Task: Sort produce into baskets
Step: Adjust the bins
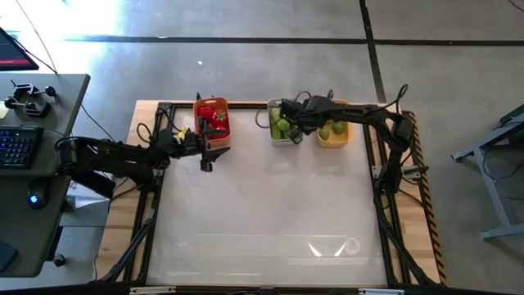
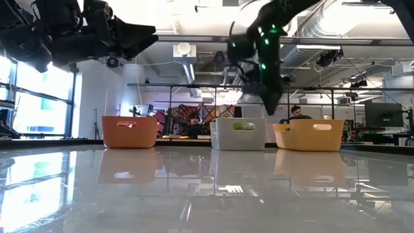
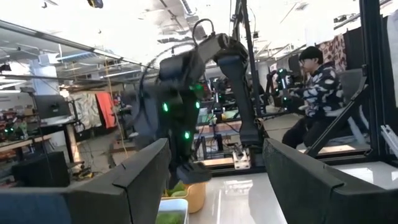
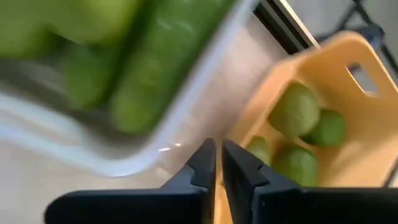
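Table bare, produce binned: right gripper (image 4: 217, 163), pressed together and empty, hangs above the grey bin (image 1: 284, 139); left gripper (image 1: 205, 152) spread beside the red bin (image 1: 199, 107); next, retreat.

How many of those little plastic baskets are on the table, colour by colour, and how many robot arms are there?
Orange-red basket: 1, holding red produce
Pale grey basket: 1, holding green produce
Yellow-orange basket: 1, holding round green fruit
Baskets in total: 3
Robot arms: 2; the left gripper is beside the orange-red basket, the right gripper over the pale grey one.
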Action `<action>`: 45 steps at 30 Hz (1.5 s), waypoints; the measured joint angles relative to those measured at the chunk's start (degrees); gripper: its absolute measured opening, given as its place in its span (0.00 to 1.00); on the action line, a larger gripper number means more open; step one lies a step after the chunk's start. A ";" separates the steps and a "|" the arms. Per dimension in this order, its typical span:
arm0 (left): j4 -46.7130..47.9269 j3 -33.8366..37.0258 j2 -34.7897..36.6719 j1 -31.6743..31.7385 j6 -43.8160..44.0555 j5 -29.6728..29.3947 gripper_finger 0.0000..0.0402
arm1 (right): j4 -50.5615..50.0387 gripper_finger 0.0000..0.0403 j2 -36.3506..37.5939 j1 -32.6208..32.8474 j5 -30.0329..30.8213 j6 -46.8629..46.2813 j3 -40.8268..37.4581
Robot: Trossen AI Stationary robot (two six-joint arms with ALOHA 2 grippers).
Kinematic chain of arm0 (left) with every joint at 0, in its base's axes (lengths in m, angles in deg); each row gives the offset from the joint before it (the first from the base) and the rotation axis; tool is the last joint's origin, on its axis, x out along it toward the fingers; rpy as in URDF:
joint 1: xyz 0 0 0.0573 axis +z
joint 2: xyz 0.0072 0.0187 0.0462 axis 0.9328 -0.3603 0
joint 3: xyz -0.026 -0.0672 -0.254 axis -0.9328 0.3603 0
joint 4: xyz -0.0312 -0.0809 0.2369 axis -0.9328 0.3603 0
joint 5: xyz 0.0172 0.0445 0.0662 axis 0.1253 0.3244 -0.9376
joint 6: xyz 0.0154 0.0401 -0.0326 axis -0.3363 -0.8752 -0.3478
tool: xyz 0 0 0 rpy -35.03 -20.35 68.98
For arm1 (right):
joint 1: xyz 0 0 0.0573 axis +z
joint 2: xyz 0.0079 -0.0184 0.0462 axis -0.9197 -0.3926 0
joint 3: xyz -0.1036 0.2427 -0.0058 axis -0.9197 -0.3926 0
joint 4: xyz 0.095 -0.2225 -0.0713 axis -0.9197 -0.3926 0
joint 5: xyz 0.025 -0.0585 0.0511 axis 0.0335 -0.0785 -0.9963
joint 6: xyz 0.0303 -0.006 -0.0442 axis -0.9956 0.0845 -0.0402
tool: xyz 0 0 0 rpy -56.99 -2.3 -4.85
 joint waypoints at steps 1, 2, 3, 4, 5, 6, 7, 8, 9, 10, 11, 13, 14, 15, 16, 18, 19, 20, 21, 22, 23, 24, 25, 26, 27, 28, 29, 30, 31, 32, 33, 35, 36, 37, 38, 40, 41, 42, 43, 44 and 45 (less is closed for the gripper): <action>0.02 0.00 0.00 0.00 0.44 0.00 0.62 | 0.22 0.04 -0.02 -0.07 1.41 -1.09 -1.47; 0.22 0.00 0.00 0.00 0.72 0.00 0.62 | 0.49 0.05 -0.02 -0.16 2.27 -1.87 -2.79; 0.55 0.00 0.00 0.00 0.77 0.00 0.62 | 1.02 0.05 0.03 -0.16 2.50 -2.35 -4.12; 0.91 0.00 0.00 0.00 0.77 0.00 0.62 | 2.04 0.05 0.03 -0.19 2.27 -2.50 -5.21; 1.31 0.00 0.00 0.00 0.77 0.00 0.62 | 3.41 0.04 0.03 -0.23 1.81 -2.51 -6.26; 1.92 0.00 0.00 0.00 0.71 0.01 0.62 | 5.17 0.02 0.03 -0.20 1.28 -2.39 -7.18; 2.65 0.00 0.00 0.00 0.15 0.01 0.62 | 7.28 0.01 0.03 -0.16 0.92 -2.05 -7.93; 3.69 0.00 0.00 0.01 -0.53 0.02 0.62 | 9.41 0.01 0.03 -0.14 0.34 -1.69 -8.57; 5.04 -0.07 0.00 0.03 -1.08 0.02 0.61 | 10.95 0.01 0.03 -0.12 -0.25 -1.32 -9.05; 6.61 -0.34 -0.02 0.04 -1.44 0.02 0.61 | 12.14 0.01 0.03 -0.10 -0.58 -0.93 -9.44; 8.43 -0.94 -0.02 0.04 -1.52 0.02 0.60 | 13.06 0.01 0.03 -0.14 -0.88 -0.81 -9.52; 12.56 -2.48 -0.02 0.04 -1.38 0.00 0.58 | 14.61 0.01 0.03 -0.14 -0.55 -0.31 -9.53; 15.43 -3.58 -0.02 0.04 -1.32 0.00 0.57 | 14.97 0.00 0.10 -0.17 -0.50 -0.08 -9.53; 18.74 -4.78 -0.02 0.04 -1.39 -0.01 0.56 | 15.09 0.00 0.37 -0.22 -0.49 0.12 -9.53; 22.16 -6.02 -0.02 0.04 -1.53 -0.14 0.54 | 15.16 0.00 0.72 -0.20 0.00 0.12 -9.53; 29.02 -8.68 -0.02 0.03 -1.68 -1.10 0.51 | 14.85 0.00 2.15 -0.17 1.41 0.09 -9.53; 32.38 -9.95 -0.02 0.02 -1.66 -2.06 0.49 | 14.64 0.00 3.12 0.07 2.98 0.01 -9.53; 35.54 -11.05 -0.02 -0.03 -1.60 -3.54 0.47 | 14.51 0.00 4.23 0.38 4.60 0.01 -9.53; 38.18 -11.97 -0.02 -0.04 -1.31 -4.94 0.45 | 14.36 0.00 5.28 0.76 6.31 0.14 -9.53; 40.50 -12.76 -0.02 -0.04 -0.77 -6.61 0.43 | 14.41 0.00 6.48 1.10 7.51 0.17 -9.53; 42.26 -13.36 -0.02 -0.04 -0.14 -8.24 0.41 | 15.28 0.00 7.70 1.48 8.12 0.63 -9.90; 43.40 -13.78 -0.02 -0.04 0.41 -9.95 0.38 | 16.92 0.00 9.12 1.82 8.42 1.49 -10.75; 44.11 -14.04 -0.02 -0.04 0.72 -11.87 0.36 | 19.57 0.00 10.72 2.13 8.49 2.36 -12.22; 44.57 -14.12 0.00 -0.04 1.01 -13.83 0.33 | 23.02 0.00 12.29 2.50 8.41 3.46 -14.11; 45.10 -14.12 0.06 0.02 1.20 -15.62 0.30 | 27.26 0.00 14.11 2.80 7.88 4.66 -16.51; 45.93 -14.12 0.28 0.23 1.20 -17.16 0.28 | 31.61 0.00 15.88 2.98 7.02 6.00 -19.32; 46.94 -14.12 0.67 0.52 1.20 -18.43 0.25 | 36.50 0.00 17.57 3.22 5.67 7.28 -22.28; 47.72 -14.12 1.11 0.85 1.20 -19.05 0.22 | 41.30 0.00 19.27 3.38 3.96 8.36 -25.28; 48.62 -14.12 1.62 1.20 1.21 -19.16 0.19 | 46.10 0.00 20.66 3.46 2.33 9.61 -28.46; 49.55 -14.12 2.16 1.40 1.21 -19.14 0.16 | 50.32 0.00 22.06 3.60 0.58 10.67 -31.32; 50.39 -14.12 2.80 1.66 1.23 -18.88 0.13 | 54.44 0.00 23.33 3.67 -0.89 12.09 -34.08; 52.20 -14.12 4.10 1.77 1.25 -18.59 0.07 | 62.44 0.00 25.38 4.08 -3.32 14.92 -39.00; 53.10 -14.12 4.80 1.81 1.42 -18.49 0.04 | 65.79 0.00 26.24 4.31 -4.11 16.49 -41.14; 54.59 -14.12 5.52 1.81 1.42 -18.49 0.02 | 68.81 0.00 26.98 4.63 -4.43 17.68 -43.14; 55.88 -14.12 6.14 1.96 1.63 -18.61 0.01 | 71.53 0.00 27.61 4.90 -4.48 18.41 -44.86; 59.61 -14.12 7.40 2.87 3.16 -20.51 0.01 | 74.96 0.00 28.89 5.54 -4.57 19.76 -47.48; 61.60 -14.12 8.04 3.65 4.32 -22.32 0.01 | 75.82 0.00 29.35 5.82 -4.63 20.24 -48.30; 63.49 -14.12 8.66 4.56 5.87 -24.99 0.01 | 76.09 0.00 29.79 6.09 -4.64 20.67 -48.83; 65.39 -14.12 9.34 5.47 7.29 -28.23 0.01 | 76.07 0.00 30.01 6.35 -4.62 20.68 -49.12; 67.25 -14.12 9.76 6.38 8.28 -31.95 0.00 | 76.08 0.00 30.04 6.60 -4.61 20.68 -49.18; 69.30 -14.12 10.16 7.27 9.04 -35.65 0.00 | 76.11 0.00 30.04 6.82 -4.62 20.69 -49.18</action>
